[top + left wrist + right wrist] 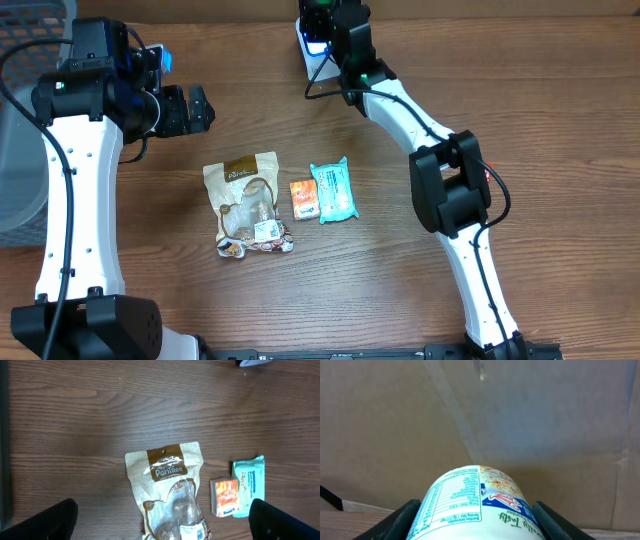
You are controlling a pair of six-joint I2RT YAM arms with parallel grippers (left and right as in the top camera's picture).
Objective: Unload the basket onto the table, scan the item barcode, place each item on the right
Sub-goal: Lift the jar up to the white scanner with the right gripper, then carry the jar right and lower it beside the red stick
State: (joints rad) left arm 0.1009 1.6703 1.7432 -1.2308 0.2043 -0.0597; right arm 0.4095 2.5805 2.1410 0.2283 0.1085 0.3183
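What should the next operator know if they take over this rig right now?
Left gripper: open, empty, hovering over the table beyond the brown pouch.
Right gripper: shut on a round labelled container at the table's far edge.
On the table, none gripped: brown pouch, small orange packet, teal packet, side by side.
Done: container picked up.
Left: the pictures don't show whether its barcode has been scanned; the three lying items remain.

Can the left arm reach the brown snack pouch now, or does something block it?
Probably yes. The left gripper is open and empty, near the brown snack pouch, with only bare table between them. The orange packet lies on the pouch's far side, out of the way.
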